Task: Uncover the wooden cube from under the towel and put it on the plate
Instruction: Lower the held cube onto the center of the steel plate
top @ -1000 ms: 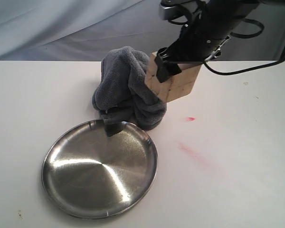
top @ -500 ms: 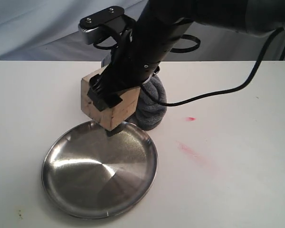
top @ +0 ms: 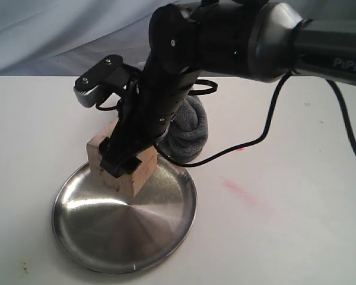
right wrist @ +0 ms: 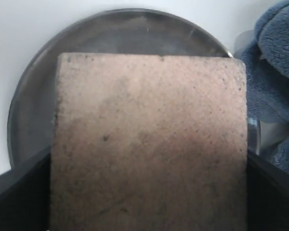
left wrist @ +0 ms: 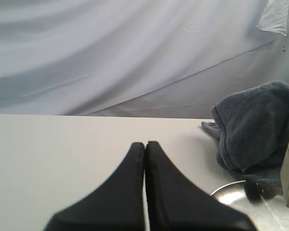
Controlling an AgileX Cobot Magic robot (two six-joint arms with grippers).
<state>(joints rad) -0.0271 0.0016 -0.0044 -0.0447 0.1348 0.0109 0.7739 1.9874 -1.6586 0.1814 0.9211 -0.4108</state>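
Plate (top: 136,237) lies nearest us on the white table (top: 296,237), round and shiny, with its near half bare. Over its far left part we see the wooden block (top: 141,173), tilted so that one corner points down at the metal; we cannot tell whether that corner touches. The right gripper (top: 123,159) pinches the block from two opposite sides, its fingers spread wide by the block's width, and the black arm reaches in from the far right. To the right of the plate we find red smears (top: 243,191) on the table. Just beyond the plate's far rim the grey towel (top: 191,127) sits bunched in a heap, partly behind the arm. Farthest is a pale curtain (top: 59,35). The left gripper (left wrist: 145,147), over bare table, has its fingers pressed together on nothing
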